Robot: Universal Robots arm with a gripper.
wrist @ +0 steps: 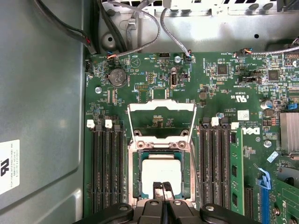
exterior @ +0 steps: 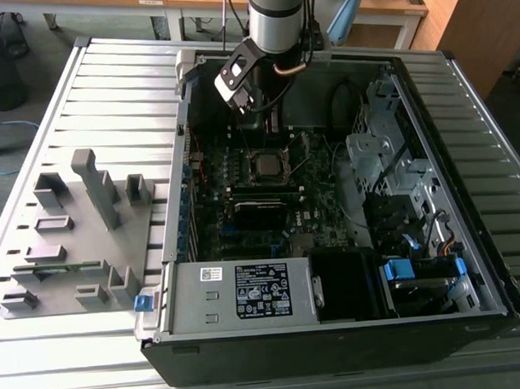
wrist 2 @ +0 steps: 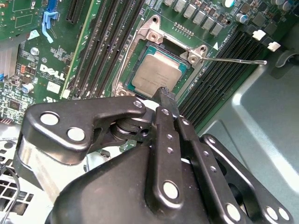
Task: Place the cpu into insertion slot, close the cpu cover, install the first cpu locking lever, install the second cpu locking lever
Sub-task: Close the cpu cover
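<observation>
cpu [wrist: 161,173] in socket [wrist: 136,179] — cpu cover [wrist: 161,107] (silvery) open

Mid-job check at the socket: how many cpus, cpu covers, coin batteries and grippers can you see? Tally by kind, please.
cpu, lying in the socket: 1
cpu cover, flipped open: 1
coin battery on the board: 1
gripper, jaws shut, over the cpu: 1
Total: 4

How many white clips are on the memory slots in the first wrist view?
4. Two clips on one side of the cpu, two on the other. More may be hidden behind the pincer.
</observation>
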